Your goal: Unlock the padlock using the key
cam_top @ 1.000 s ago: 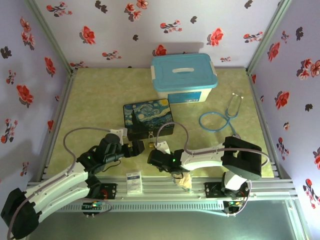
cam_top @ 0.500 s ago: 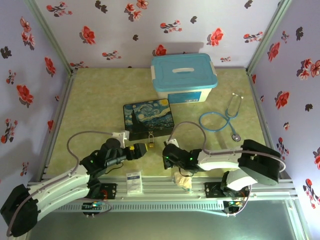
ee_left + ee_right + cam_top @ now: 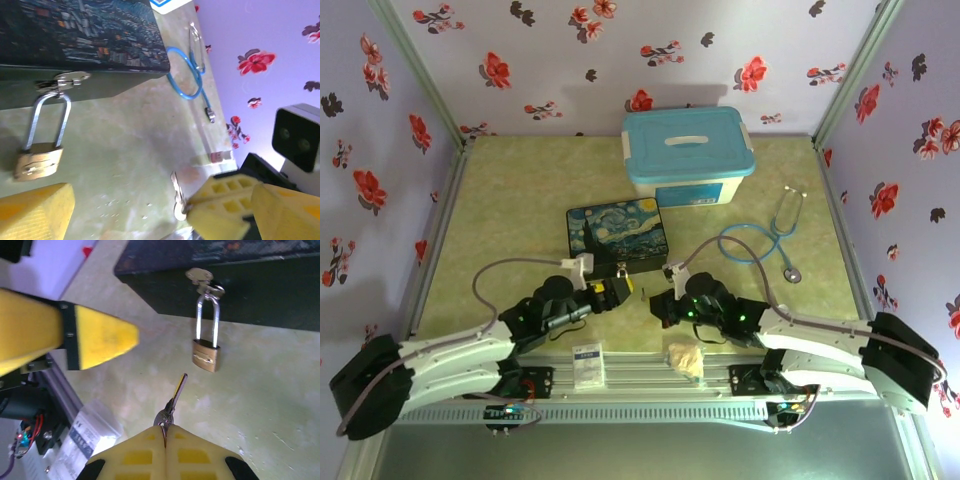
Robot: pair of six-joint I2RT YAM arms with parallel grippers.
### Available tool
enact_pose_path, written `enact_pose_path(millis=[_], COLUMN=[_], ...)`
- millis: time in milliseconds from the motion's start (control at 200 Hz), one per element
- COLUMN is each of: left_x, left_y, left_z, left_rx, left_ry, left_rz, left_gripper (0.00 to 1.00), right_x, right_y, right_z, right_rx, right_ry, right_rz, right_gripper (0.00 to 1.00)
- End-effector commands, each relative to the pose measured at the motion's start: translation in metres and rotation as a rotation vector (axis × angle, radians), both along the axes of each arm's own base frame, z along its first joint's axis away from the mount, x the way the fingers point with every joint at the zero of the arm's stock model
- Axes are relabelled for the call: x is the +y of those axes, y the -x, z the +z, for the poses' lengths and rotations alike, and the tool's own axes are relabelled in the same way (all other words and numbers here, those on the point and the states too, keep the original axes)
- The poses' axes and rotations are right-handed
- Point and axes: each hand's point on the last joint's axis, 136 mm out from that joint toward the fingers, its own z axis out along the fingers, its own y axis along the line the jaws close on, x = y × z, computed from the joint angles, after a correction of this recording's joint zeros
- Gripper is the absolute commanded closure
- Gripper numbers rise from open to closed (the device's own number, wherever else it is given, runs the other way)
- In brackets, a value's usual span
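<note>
While the small brass-gold padlock (image 3: 206,356) dangles unheld from the starry-night-printed box (image 3: 617,228) beside the open left gripper (image 3: 612,289), the thin dark key (image 3: 174,399) pinched in the right gripper (image 3: 165,432) may shove it aside.

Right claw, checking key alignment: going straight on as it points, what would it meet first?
Likely the padlock, just ahead of the key it holds; depth unclear.

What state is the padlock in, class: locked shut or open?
Shut. The padlock hangs from the latch on the box with both shackle legs in its body; the key, pinched in the right gripper, is not in it.
</note>
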Motion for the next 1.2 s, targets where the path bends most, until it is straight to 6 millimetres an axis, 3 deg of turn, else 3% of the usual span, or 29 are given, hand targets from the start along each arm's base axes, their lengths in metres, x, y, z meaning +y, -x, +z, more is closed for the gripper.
enact_pose_path(millis=[0, 110, 165, 385, 510, 715, 845, 985, 1130, 1195], left_x=[-0.021, -0.041, -0.047, -0.048, -0.047, -0.044, -0.052, -0.060, -0.050, -0.044], left_y=[-0.003, 0.000, -0.002, -0.002, 0.000, 0.002, 0.003, 0.001, -0.001, -0.004], left_z=[0.002, -0.001, 0.011, 0.028, 0.019, 0.010, 0.023, 0.022, 0.002, 0.009], left_rx=[0.027, 0.044, 0.017, -0.022, 0.015, 0.062, 0.062, 0.112, 0.219, 0.229], left_ry=[0.071, 0.092, 0.150, 0.213, 0.174, 0.149, 0.230, 0.249, 0.270, 0.351], left_rz=[-0.027, -0.096, -0.101, -0.107, -0.105, -0.102, -0.129, -0.143, -0.053, 0.015], left_gripper=[0.15, 0.23, 0.25, 0.34, 0.35, 0.32, 0.32, 0.29, 0.24, 0.18], right_x=[0.004, 0.005, 0.004, 0.001, 0.001, -0.001, 0.002, 0.004, 0.002, -0.001], right_y=[0.009, 0.011, 0.012, 0.016, 0.014, 0.009, 0.005, 0.003, -0.001, -0.008], right_z=[0.011, 0.018, 0.018, 0.015, 0.020, 0.023, 0.034, 0.034, 0.033, 0.034], right_rx=[-0.048, -0.054, -0.054, -0.042, -0.060, -0.066, -0.071, -0.080, -0.088, -0.108], right_ry=[-0.034, -0.071, -0.073, -0.084, -0.103, -0.177, -0.253, -0.237, -0.225, -0.221], right_rz=[0.086, 0.092, 0.094, 0.095, 0.090, 0.061, 0.048, 0.051, 0.028, -0.011], right_gripper=[1.00, 1.00, 1.00, 1.00, 1.00, 1.00, 1.00, 1.00, 1.00, 1.00])
